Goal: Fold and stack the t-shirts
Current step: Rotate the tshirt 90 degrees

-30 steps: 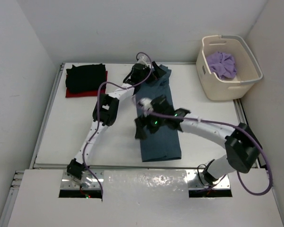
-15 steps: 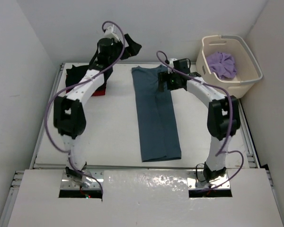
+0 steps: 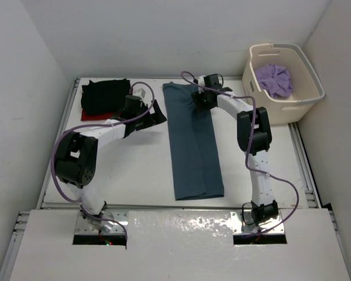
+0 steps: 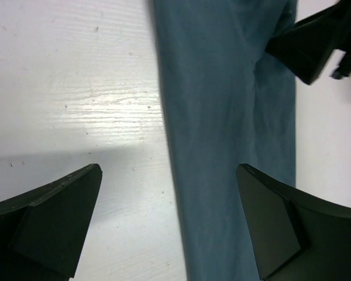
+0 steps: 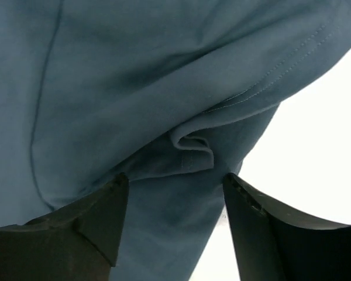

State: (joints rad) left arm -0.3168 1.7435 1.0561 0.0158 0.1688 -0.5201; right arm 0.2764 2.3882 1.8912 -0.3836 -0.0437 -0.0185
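The dark teal-blue t-shirt (image 3: pixel 194 146) lies folded into a long narrow strip down the middle of the table. My left gripper (image 3: pixel 158 111) hangs open just left of its far end, straddling the strip's left edge (image 4: pixel 168 175). Low over the far right part, my right gripper (image 3: pixel 199 100) has its jaws apart around a small bunched fold (image 5: pixel 190 149) of teal cloth (image 5: pixel 134 76); the fingertips (image 5: pixel 114 193) stand either side of it, not pinching. The black t-shirt (image 3: pixel 105 93) lies folded on the red one (image 3: pixel 90 115) at the far left. The lavender t-shirt (image 3: pixel 273 79) sits crumpled in the basket.
The cream laundry basket (image 3: pixel 281 111) stands at the far right corner. White walls close in the table at the back and sides. My right gripper's finger (image 4: pixel 316 41) shows at the top right of the left wrist view.
The left arm swung down from the back wall to the shirt's left edge. The right gripper shifted toward the back onto the shirt's far right part and its jaws narrowed.
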